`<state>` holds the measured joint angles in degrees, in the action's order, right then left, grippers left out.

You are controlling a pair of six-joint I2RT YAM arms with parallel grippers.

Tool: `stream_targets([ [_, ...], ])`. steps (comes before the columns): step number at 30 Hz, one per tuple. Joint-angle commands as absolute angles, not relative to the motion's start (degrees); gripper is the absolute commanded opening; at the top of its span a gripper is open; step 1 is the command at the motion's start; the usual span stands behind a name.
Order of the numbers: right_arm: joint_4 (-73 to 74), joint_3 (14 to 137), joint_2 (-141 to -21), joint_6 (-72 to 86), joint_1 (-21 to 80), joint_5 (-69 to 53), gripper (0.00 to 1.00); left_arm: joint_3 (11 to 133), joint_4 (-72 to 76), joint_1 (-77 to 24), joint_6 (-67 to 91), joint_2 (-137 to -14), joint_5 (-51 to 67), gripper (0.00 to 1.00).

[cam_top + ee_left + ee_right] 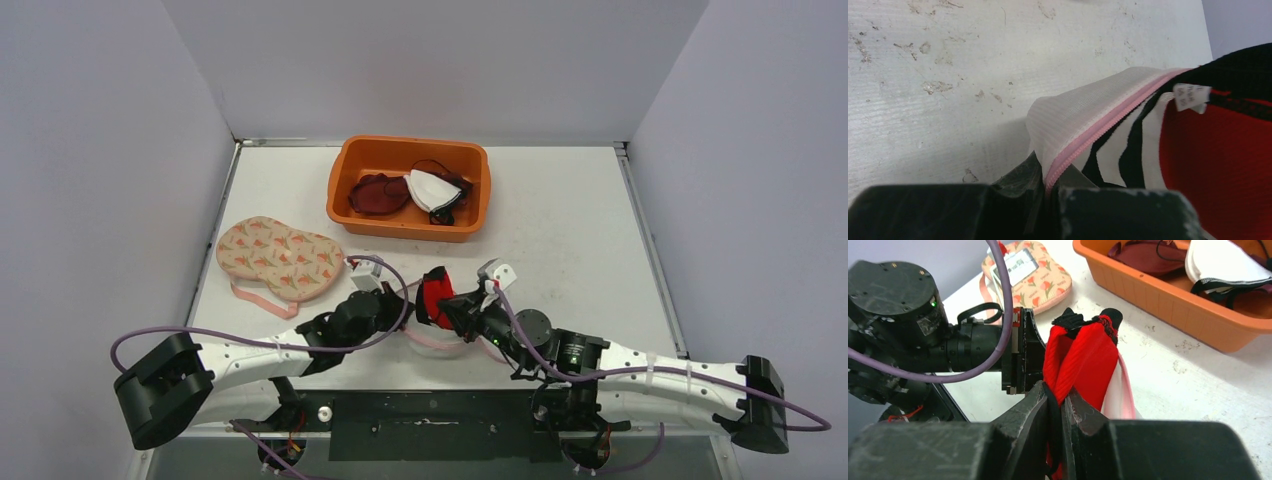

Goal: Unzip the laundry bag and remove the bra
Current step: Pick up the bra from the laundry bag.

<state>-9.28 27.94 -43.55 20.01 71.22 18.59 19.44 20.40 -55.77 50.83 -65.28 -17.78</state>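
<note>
Scuffed tabletop (948, 75), ribbed red bra (1083, 365), mesh bag (1073, 115)

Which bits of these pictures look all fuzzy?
Left wrist view: the left gripper is blurry up close, the pink zipper sharp. Right wrist view: the right gripper blurs too, the red bra is crisp. Top view: nothing fuzzy, light even.

legible text: none | small white fabric tag (1191, 97) on red-and-black fabric bra (1218, 165): print blurred, unreadable
</note>
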Motion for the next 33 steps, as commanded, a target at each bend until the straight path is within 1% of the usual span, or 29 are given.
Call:
stream_targets([
  [1,-15.8,31.5,-46.5,20.9,70.5,17.2,0.05,22.2,22.8,-55.5,50.6,-65.6,-18.3,0.00],
  [6,-17.9,33.3,-46.8,21.1,67.4,16.5,0.05,24.7,20.5,-55.4,48.8,-65.2,-20.0,0.00],
  [13,-13.9,37.3,-48.0,21.2,62.3,17.4,0.05,24.3,19.0,-55.3,48.3,-63.6,-20.9,0.00],
  [22,-12.3,37.3,-48.5,21.3,61.7,15.5,0.05,21.7,18.4,-55.3,49.8,-62.6,-21.5,0.00],
  [28,-7.6,42.6,-47.7,18.3,61.7,15.6,0.05,21.1,15.0,-55.1,50.4,-60.5,-23.6,0.00],
  [29,-6.7,44.1,-47.7,17.0,61.7,15.8,0.05,21.0,14.3,-55.1,50.4,-59.7,-24.0,0.03],
  [31,-4.8,47.4,-48.0,15.2,61.7,16.4,0.05,20.6,13.0,-55.0,50.6,-58.4,-25.0,0.11],
  [32,-3.7,49.1,-48.4,14.4,61.7,17.0,0.05,20.3,12.3,-55.0,51.0,-57.7,-25.5,0.16],
  [33,-2.3,50.6,-49.0,13.7,61.7,18.1,0.05,20.0,11.8,-55.0,51.3,-57.0,-25.8,0.24],
])
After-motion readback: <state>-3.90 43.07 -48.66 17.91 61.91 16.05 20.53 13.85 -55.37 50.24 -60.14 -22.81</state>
